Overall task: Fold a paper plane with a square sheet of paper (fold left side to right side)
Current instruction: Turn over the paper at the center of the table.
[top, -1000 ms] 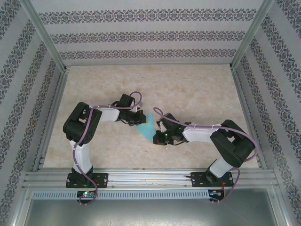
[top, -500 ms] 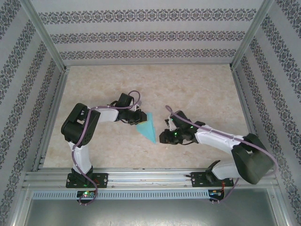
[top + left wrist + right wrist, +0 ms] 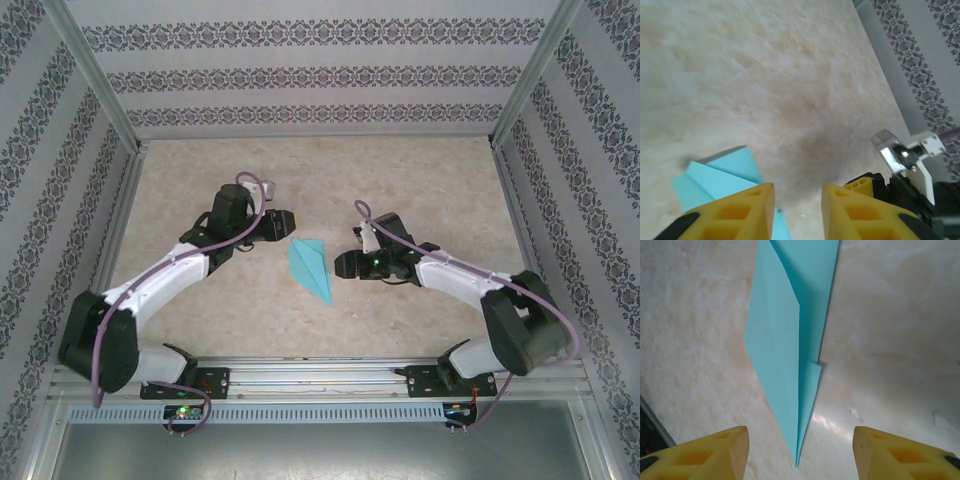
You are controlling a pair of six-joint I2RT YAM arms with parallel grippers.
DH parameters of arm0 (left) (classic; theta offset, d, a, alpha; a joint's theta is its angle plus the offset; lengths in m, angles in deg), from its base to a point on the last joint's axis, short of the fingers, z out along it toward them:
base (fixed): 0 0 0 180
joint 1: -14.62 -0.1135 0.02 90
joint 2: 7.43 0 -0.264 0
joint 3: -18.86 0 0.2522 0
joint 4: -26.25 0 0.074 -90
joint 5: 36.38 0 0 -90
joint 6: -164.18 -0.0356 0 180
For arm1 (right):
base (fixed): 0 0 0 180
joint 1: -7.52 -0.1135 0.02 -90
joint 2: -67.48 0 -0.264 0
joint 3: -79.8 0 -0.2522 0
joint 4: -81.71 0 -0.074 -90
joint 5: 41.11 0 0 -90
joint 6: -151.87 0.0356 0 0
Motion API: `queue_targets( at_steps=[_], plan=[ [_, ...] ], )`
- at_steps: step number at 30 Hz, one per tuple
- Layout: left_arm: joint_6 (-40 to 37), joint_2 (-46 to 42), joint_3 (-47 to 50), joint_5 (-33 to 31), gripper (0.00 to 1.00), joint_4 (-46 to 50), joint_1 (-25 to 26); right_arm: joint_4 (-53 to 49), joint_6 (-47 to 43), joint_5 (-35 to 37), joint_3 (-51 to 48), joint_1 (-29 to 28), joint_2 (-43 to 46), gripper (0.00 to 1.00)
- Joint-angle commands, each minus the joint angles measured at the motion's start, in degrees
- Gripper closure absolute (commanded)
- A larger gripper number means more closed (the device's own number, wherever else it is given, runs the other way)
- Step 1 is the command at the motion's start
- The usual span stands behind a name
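Observation:
The square sheet of paper is folded into a slim, light turquoise paper plane [image 3: 310, 268] lying flat mid-table, its point toward the near right. In the right wrist view the paper plane [image 3: 785, 340] shows a centre crease, and its tip lies between my right gripper's [image 3: 800, 435] open yellow fingers [image 3: 720, 452], untouched. My right gripper [image 3: 342, 265] sits just right of the plane. My left gripper [image 3: 288, 218] hovers up and left of it, open and holding nothing. In the left wrist view the plane's wide end [image 3: 715, 172] shows beside my left gripper [image 3: 797, 197].
The beige marbled table [image 3: 420, 190] is ringed by an aluminium frame [image 3: 320, 375] and patterned walls [image 3: 320, 70]. The right arm's gripper head [image 3: 900, 160] is close at the right of the left wrist view.
Both grippers have opened and let go of the plane, which now lies free on the table. The left arm swung back and left; the right gripper drew slightly right.

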Motion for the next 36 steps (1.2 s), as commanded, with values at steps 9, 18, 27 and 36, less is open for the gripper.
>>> queue_targets(
  at_steps=[9, 18, 27, 36],
  plan=[
    [-4.55, -12.9, 7.61, -11.72, 0.59, 5.37, -3.14, 6.12, -3.52, -3.06, 9.6, -3.43, -16.02, 0.48],
    [-4.53, -14.1, 8.01, -11.24, 0.59, 5.81, -3.93, 7.51, -3.06, -5.06, 11.76, -3.81, -20.61, 0.57],
    [-4.75, -14.22, 7.77, -10.83, 0.59, 6.2, -4.07, 8.55, -2.73, -5.6, 11.17, -3.91, -20.96, 0.68],
    [-4.77, -16.0, 7.3, -11.29, 0.58, 7.21, -4.24, 10.3, -1.92, -5.17, 9.77, -3.69, -18.28, 0.95]
  ],
)
